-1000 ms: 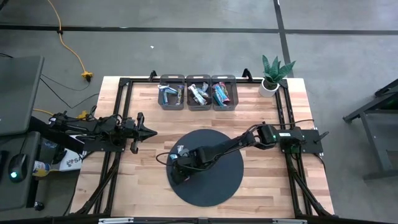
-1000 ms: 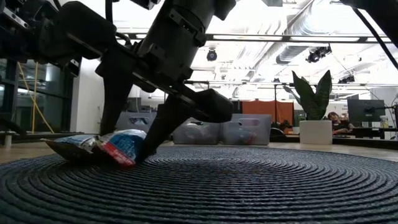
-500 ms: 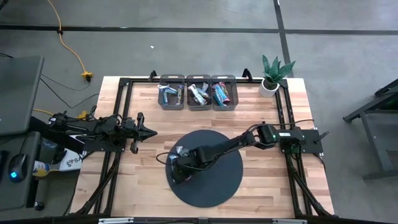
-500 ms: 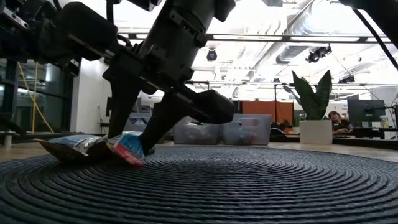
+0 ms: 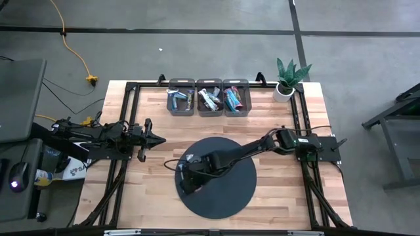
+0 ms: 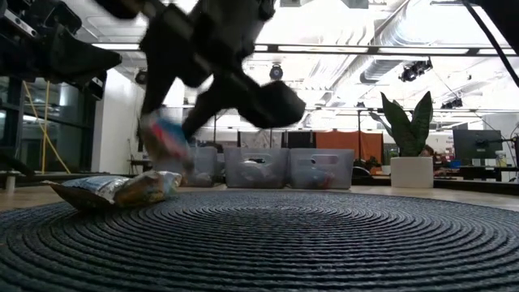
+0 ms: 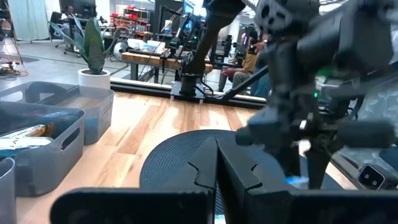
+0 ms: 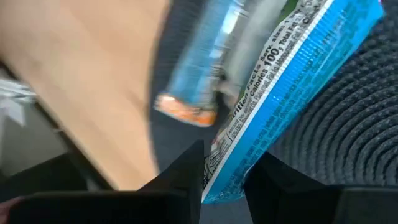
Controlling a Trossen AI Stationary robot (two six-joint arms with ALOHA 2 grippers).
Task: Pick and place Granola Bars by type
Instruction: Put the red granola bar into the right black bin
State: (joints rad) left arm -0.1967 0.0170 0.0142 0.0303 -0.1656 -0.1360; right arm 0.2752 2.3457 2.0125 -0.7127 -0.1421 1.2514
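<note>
My right gripper [image 5: 186,176] reaches over the left part of the round dark mat [image 5: 230,193] and is shut on a light blue granola bar [image 8: 298,81], which shows above the mat in the low view [image 6: 165,136]. A second wrapped bar [image 6: 122,191] lies flat on the mat just beneath it and appears blurred in the right wrist view [image 8: 205,68]. More bars fill the three grey bins [image 5: 210,98] at the far edge. My left gripper [image 5: 154,139] waits shut over the table's left side. My right gripper pinches the light blue bar by one end [image 8: 219,169] between its two fingers, coming from above and pointing down. The bar is lifted clear of the mat and sticks out tilted past the fingertips.
Three grey bins [image 5: 182,98] [image 5: 237,98] stand in a row at the far edge, with a potted plant [image 5: 287,78] to their right. Black frame rails [image 5: 121,164] run along the table's sides. Bare mat lies to the right of the gripper.
My right gripper has risen from the mat with the blue bar in its fingers. The bar, whose end lay on the mat beside the other bar, now hangs clear above it. The other bar has stayed on the mat.
</note>
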